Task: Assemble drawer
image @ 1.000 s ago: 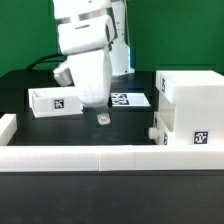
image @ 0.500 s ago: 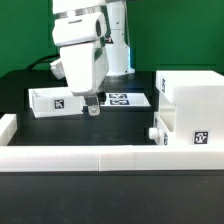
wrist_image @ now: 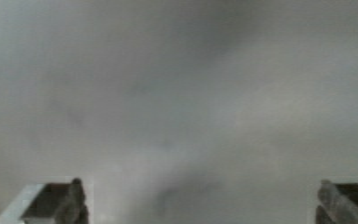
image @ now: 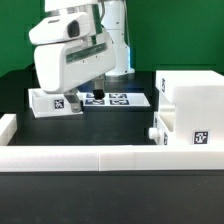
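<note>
The drawer's large white cube case (image: 196, 108) stands at the exterior view's right, with tags on its faces. A small white tray (image: 159, 129) sits against the case's left side, low down. A second white tray (image: 48, 103) with a tag stands at the left. My gripper (image: 77, 99) hangs just right of this tray, close to its end; the big white hand hides part of it. In the wrist view the fingertips (wrist_image: 55, 203) stand wide apart with nothing between them, over a blurred grey surface. The gripper (wrist_image: 202, 205) is open and empty.
The marker board (image: 122, 99) lies flat on the black table behind the gripper. Low white wall segments edge the table at the front (image: 100, 158) and left (image: 8, 128).
The arm has swung to the exterior view's left and tilted. The gripper went from the table's middle, in front of the marker board, to the left tray's end. It stays open and empty.
</note>
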Motion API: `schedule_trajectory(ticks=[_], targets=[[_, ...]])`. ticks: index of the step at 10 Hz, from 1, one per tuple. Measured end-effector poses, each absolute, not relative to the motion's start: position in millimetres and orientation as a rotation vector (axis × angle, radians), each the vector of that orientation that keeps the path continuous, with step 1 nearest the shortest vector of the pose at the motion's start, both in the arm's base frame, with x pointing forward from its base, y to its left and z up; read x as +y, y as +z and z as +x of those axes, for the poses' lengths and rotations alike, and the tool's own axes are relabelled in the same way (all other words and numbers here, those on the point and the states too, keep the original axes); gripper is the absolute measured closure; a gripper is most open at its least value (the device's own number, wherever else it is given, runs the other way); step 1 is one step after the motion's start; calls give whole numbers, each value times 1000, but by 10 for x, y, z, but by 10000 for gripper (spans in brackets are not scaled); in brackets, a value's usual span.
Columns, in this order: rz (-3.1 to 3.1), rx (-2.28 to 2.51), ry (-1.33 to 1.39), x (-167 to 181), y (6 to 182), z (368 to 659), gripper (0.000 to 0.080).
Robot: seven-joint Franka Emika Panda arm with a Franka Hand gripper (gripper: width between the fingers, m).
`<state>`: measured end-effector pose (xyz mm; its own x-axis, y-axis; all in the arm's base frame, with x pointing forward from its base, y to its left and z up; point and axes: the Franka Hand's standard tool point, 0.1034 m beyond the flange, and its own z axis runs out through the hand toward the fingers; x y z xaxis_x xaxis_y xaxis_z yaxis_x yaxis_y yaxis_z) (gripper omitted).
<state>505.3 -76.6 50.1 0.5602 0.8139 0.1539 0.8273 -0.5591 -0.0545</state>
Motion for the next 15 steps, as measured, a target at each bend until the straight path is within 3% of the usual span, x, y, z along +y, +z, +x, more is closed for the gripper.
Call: schedule_trajectory(ticks=[3,8,13,15], targets=[[-2865,-1017,-155,-839,643,4836,150],[-2965,-588,-130,-810,635,4836,150],[-3040,-544,-117,-922,729,4102,150],[-3038,-554,-110,-939,714,4046,150]])
